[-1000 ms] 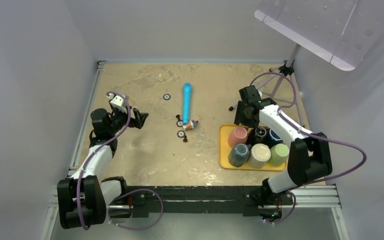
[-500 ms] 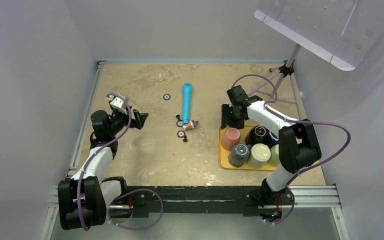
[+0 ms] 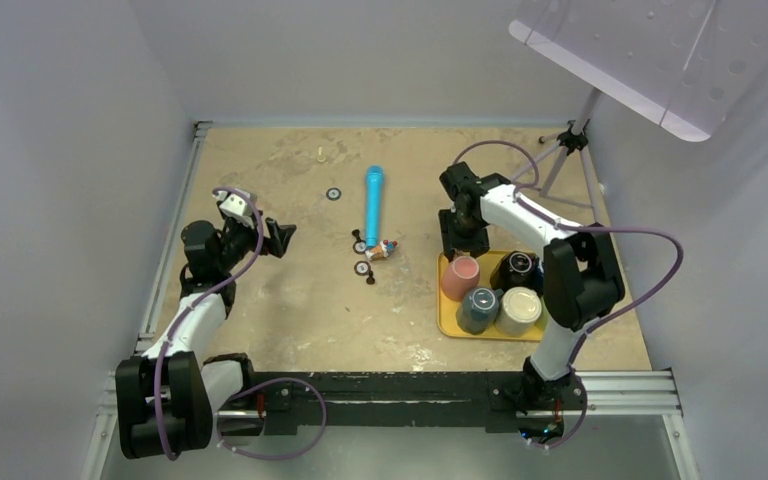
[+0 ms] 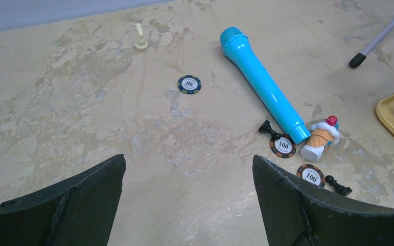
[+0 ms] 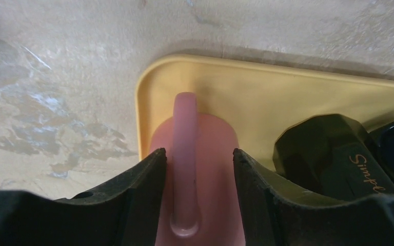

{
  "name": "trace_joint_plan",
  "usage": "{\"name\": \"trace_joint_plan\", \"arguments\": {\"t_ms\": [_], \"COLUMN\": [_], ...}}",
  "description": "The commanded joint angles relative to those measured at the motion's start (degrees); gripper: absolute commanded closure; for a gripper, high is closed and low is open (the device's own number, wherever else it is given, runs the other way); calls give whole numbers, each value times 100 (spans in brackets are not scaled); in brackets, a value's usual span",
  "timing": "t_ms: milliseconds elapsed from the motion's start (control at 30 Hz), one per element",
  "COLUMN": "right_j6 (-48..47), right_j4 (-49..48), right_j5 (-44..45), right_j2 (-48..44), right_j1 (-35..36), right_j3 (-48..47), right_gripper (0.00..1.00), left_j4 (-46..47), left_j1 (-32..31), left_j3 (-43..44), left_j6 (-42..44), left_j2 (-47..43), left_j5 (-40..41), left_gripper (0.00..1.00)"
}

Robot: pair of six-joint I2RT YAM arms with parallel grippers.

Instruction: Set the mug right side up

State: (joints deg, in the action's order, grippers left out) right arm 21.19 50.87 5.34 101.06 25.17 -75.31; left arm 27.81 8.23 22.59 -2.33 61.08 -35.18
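Right tool is standing open, its fingers straddling the handle of the pink ceramic mug directly beneath it. The mug is sitting in a corner of the yellow plastic tray, a black faceted mug just beside it. Left tool is hovering open over the beige counter, a blue toy microphone lying ahead.
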Motion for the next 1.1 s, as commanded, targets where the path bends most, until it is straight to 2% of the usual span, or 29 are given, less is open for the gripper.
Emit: {"name": "trace_joint_plan", "arguments": {"t_ms": [0, 67, 233, 367, 467, 567, 667, 867, 967, 1067], "right_j6": [-309, -359, -406, -471, -589, -727, -782, -793, -462, 246], "right_j4": [398, 286, -8, -206, -477, -1241, -1928, -2662, -3300, -4783], "right_j5": [-246, -448, -755, -830, -818, -1109, -1040, -1217, -1591, -2049], "right_j2": [191, 326, 448, 250, -131, -771, -1355, -1870, -2362, -2987], "right_j1": [-7, -5, -13, -14, -9, 4, 1, 5, 25, 264], "right_j3": [-61, -7, -45, -221, -277, -57, 414, 876, 1010, 1434], "right_gripper": [49, 59, 99, 100, 100, 100, 100, 100, 100, 100], "left_j4": [284, 271, 254, 109, -504, -1503, -2418, -3977, -4247, -4271], "left_j1": [37, 38, 38, 32, 38, 33, 28, -140, -341, -749], "left_j3": [-2, 4, 15, 87, 394, 871, 1340, 2162, 2520, 2975], "left_j6": [70, 82, 106, 146, 450, 868, 1099, 1408, 1044, 407], "left_j2": [22, 18, 9, 20, 6, 7, 57, 62, 78, 129], "left_j5": [-10, 67, 221, 175, 48, -524, -1135, -2571, -3146, -3374], "left_gripper": [4, 5, 5, 6, 6, 8, 10, 14, 12, 7]}}
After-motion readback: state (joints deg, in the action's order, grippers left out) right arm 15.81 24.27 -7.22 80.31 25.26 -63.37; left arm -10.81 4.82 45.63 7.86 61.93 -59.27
